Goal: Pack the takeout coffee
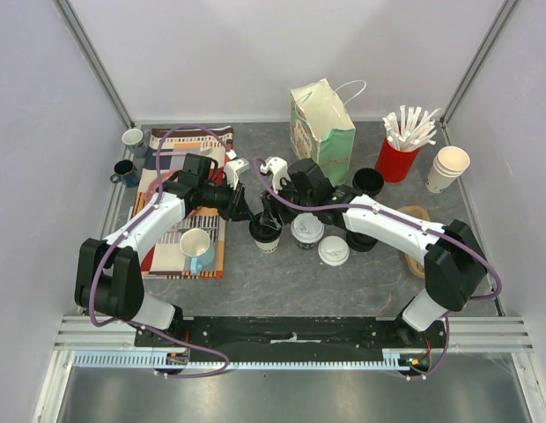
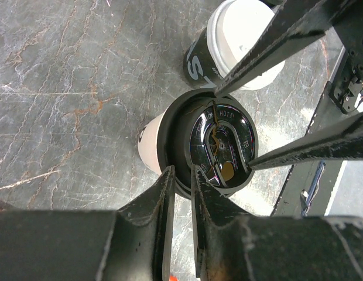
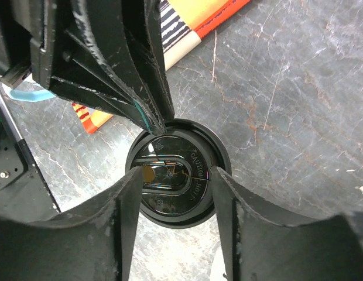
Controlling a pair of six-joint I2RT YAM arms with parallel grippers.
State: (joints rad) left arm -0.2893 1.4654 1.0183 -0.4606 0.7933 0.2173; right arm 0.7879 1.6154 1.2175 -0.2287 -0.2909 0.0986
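We count one takeout coffee [image 1: 306, 229] with a white lid, at 3 o'clock of one black-lidded cup [image 1: 266, 233]. One paper bag [image 1: 321, 119] stands at 12. The coffees look light, thin-walled and crushable, so grip the wall below the lid, gently. Our right gripper [image 3: 175, 172] straddles the black lid [image 2: 219, 146], jaws apart. Our left gripper [image 2: 181, 172] is nearly closed at its rim, but we cannot tell if it grips.

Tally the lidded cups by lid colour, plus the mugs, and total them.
White-lidded cup: 1
Black-lidded cup: 1
Mugs: 3
Total: 5
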